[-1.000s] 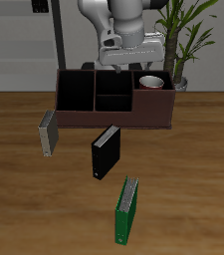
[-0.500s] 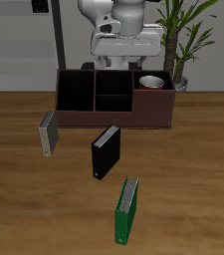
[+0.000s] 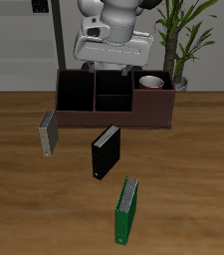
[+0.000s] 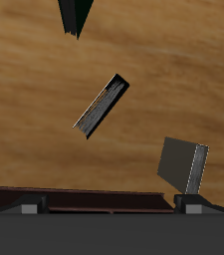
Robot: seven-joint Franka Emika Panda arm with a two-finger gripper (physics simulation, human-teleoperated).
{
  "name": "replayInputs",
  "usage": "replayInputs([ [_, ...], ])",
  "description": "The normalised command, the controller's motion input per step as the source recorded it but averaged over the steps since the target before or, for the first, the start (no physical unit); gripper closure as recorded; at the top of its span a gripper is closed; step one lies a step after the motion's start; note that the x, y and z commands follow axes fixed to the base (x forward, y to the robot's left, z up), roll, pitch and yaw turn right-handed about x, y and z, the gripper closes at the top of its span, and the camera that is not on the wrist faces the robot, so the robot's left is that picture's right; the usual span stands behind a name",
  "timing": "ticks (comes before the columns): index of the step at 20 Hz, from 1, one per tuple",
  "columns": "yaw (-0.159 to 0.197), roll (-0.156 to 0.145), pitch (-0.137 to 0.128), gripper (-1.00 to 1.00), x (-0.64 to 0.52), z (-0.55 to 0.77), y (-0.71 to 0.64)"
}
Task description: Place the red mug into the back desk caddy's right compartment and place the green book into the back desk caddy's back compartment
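The red mug (image 3: 151,83) stands upright inside the right compartment of the dark maroon back desk caddy (image 3: 113,118), its white inside showing. The green book (image 3: 126,211) stands on the table near the front edge, far from the caddy; it also shows in the wrist view (image 4: 76,15). My gripper (image 3: 111,68) hangs open and empty above the caddy's middle sections. In the wrist view the gripper (image 4: 109,204) has its fingertips (image 4: 29,205) wide apart over the caddy's rim (image 4: 104,192). The mug is out of the wrist view.
A black book (image 3: 105,152) stands on the table between the caddy and the green book, also in the wrist view (image 4: 102,107). A grey-white book (image 3: 48,133) stands beside the caddy's low end, also in the wrist view (image 4: 183,164). A potted plant (image 3: 183,40) stands behind the caddy.
My gripper has moved sideways from above the mug's compartment to above the caddy's middle sections. The mug and the books have not moved.
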Motion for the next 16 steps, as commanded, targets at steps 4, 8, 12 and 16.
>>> replayInputs([
  [4,-0.017,-0.006,0.009,-1.0,0.39,0.04,-0.17],
  [8,-0.017,0.009,0.008,-1.0,0.45,0.08,-0.08],
  [12,0.027,0.034,0.005,-1.0,0.61,0.04,0.03],
  [16,0.008,0.017,0.01,-1.0,0.64,0.07,0.03],
])
